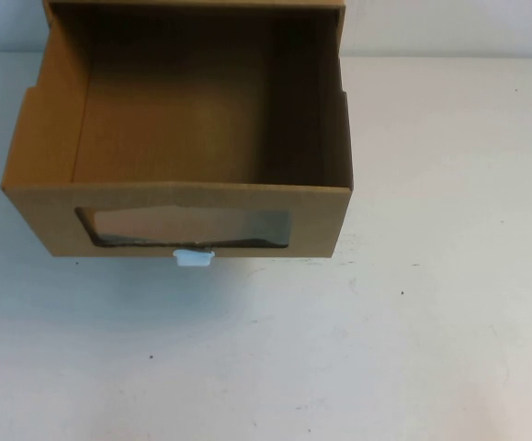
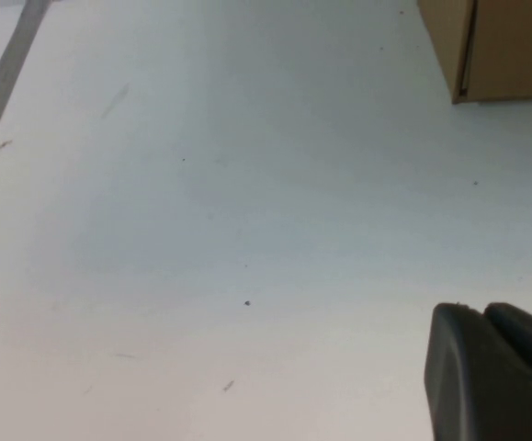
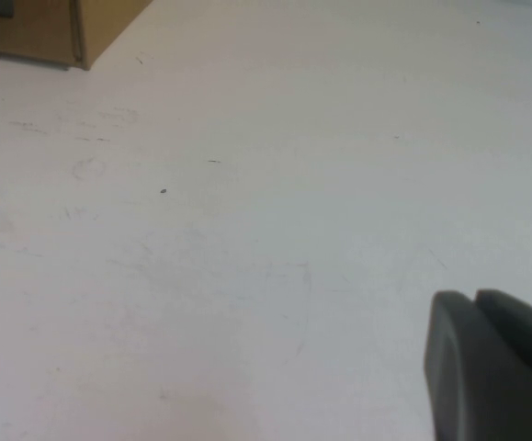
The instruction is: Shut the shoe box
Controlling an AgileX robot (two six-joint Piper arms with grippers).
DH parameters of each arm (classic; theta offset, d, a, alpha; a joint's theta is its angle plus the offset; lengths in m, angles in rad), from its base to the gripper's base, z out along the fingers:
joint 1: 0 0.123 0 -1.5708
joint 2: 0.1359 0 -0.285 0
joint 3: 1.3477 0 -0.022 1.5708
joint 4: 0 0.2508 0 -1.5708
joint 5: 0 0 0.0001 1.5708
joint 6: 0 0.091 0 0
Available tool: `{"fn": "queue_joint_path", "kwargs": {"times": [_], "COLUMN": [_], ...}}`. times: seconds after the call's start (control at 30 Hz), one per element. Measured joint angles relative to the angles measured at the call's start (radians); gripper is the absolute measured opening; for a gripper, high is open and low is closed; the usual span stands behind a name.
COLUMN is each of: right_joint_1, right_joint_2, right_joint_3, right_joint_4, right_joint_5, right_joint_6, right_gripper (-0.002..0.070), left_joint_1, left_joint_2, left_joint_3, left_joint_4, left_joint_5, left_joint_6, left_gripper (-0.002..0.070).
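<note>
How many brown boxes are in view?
1: the shoe box, drawer pulled open, at the table's far left. The left gripper and right gripper hang over bare table; a twin may sit off-frame.

high: raised, angled down | wrists: low, near table (image 2: 201, 211) | shared: shoe box (image 1: 178, 138) corner

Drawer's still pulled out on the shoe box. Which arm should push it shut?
Slightly the left, as a judgement. The shoe box sits left of the table's centre, its white tab facing the robot. The left end effector and right end effector both hang over bare table, each seeing one box corner.
</note>
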State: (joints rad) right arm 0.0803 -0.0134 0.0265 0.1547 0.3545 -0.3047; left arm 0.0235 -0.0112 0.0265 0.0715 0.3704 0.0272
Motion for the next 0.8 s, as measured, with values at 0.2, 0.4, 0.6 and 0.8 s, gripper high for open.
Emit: {"fn": "queue_joint_path", "kwargs": {"times": [0.2, 0.4, 0.6, 0.8], "right_joint_1": [0.000, 0.000, 0.000, 0.000], "right_joint_2": [0.000, 0.000, 0.000, 0.000], "right_joint_3": [0.000, 0.000, 0.000, 0.000], "right_joint_4": [0.000, 0.000, 0.000, 0.000], "right_joint_5": [0.000, 0.000, 0.000, 0.000], "right_joint_6": [0.000, 0.000, 0.000, 0.000], "right_gripper": [-0.0013, -0.0013, -0.0013, -0.0013], "left_joint_1": [-0.002, -0.002, -0.002, -0.002], "left_joint_2": [0.000, 0.000, 0.000, 0.000], "left_joint_3": [0.000, 0.000, 0.000, 0.000], "left_joint_4": [-0.239, -0.485, -0.565, -0.615], "left_joint_5": [-0.063, -0.133, -0.260, -0.330], "left_joint_6": [-0.170, -0.235, -0.241, -0.258], "left_gripper": [-0.0005, -0.0005, -0.0005, -0.0006]}}
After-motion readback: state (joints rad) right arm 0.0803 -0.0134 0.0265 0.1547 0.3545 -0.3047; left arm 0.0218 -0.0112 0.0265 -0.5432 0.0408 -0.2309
